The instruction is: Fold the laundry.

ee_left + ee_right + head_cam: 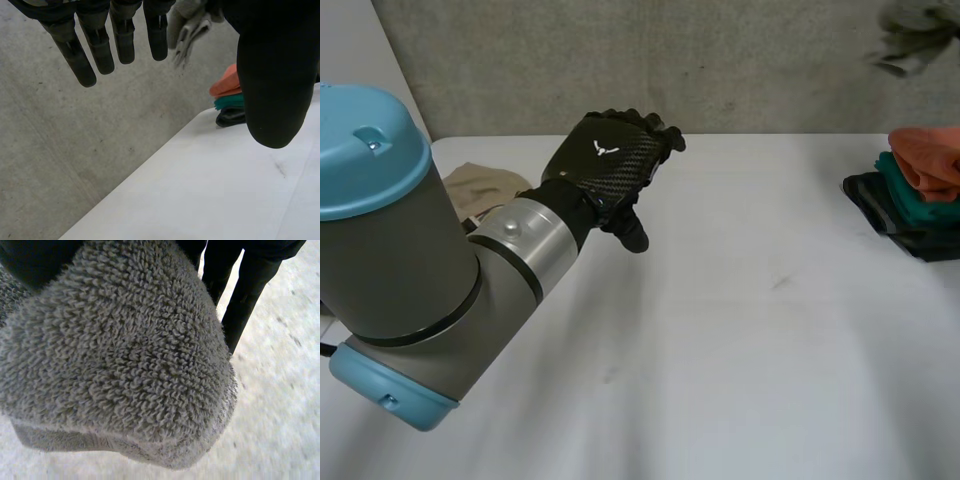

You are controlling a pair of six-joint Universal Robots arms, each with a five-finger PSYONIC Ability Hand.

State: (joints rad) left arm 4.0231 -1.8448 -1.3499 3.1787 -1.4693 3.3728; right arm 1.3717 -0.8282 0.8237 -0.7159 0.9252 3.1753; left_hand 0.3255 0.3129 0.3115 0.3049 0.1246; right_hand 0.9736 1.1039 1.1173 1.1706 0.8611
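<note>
Head view: left arm [410,290] reaches in over the white table [740,330]. left hand [610,165] hangs above the table, back of the hand up, holding nothing. A beige cloth [480,185] lies on the table behind that arm, partly hidden by it. At the table's right edge is a stack of folded clothes: orange piece [930,160] on top, teal piece [910,197] under it, black piece [880,205] at the bottom. The grey towel [915,35] is up off the table, beyond its far right corner.

Left wrist view: fingers [75,55] are straight and spread, with the thumb apart from them, so the hand is open and empty. Past the fingertips are the towel, hanging in the air, and the same stack on the table corner. Grey concrete floor [60,150] lies beside the table.

Right wrist view: the towel, terry with a hemmed edge, is bunched under the palm. right hand [250,280] has it pinched, thumb on one side and straight fingers on the other.
</note>
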